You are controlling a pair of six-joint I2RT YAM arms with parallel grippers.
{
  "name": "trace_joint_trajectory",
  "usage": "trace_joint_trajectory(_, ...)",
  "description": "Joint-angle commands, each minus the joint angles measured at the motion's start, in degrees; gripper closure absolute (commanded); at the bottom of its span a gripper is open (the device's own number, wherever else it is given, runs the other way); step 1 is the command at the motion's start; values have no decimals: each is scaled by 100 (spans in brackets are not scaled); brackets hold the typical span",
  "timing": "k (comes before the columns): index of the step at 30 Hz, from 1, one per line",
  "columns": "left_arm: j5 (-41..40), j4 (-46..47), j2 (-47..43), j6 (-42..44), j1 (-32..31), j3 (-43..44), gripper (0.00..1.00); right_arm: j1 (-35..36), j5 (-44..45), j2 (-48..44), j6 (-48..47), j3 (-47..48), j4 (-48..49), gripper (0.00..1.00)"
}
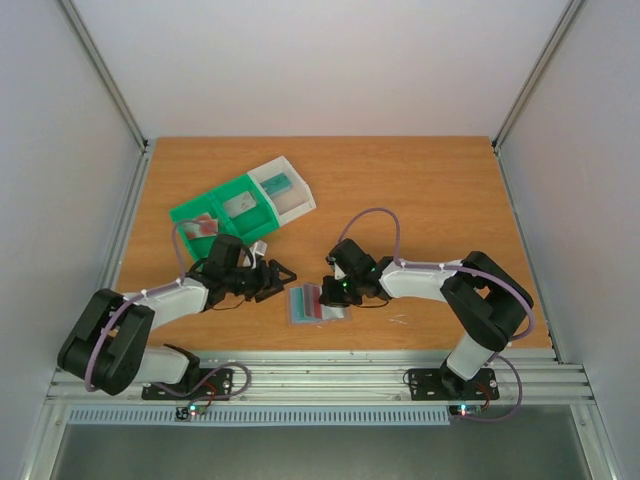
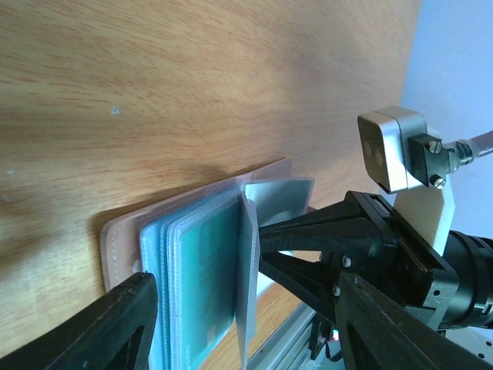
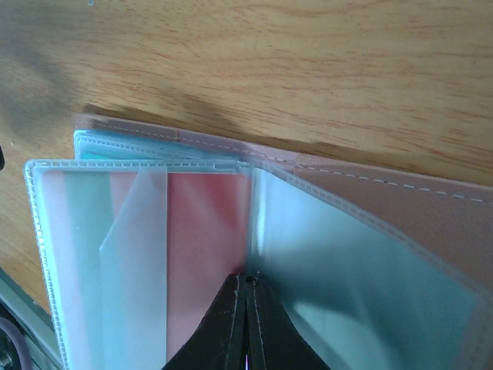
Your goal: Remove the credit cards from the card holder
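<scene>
Left claw sits low, fingers spread wide, pointing inward. Right claw faces it, fingers clamped on a holder sleeve.

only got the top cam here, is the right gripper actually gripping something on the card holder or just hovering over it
observer: Gripping. The right gripper is shut on a clear sleeve page of the card holder, and the page is held upright.
operator: any cards inside it
observer: Yes. In the right wrist view a red card shows through the sleeve left of the fingers.
operator: only that one
observer: No. The left wrist view shows a teal card in another sleeve.
</scene>
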Motion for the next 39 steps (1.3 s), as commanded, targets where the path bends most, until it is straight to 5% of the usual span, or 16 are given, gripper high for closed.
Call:
trace_joint_trajectory(1, 74, 349, -149, -160, -140, 138, 36, 34, 126, 16, -66, -133, 124, 98)
trace_joint_trajectory(25, -459, 868, 772, -529, -1149, 492, 56, 35, 89, -62, -39, -206, 178, 98)
trace_joint_trajectory(39, -775, 292, 611, -312, -1149, 590, 84, 29, 68, -367, 7, -237, 104, 92)
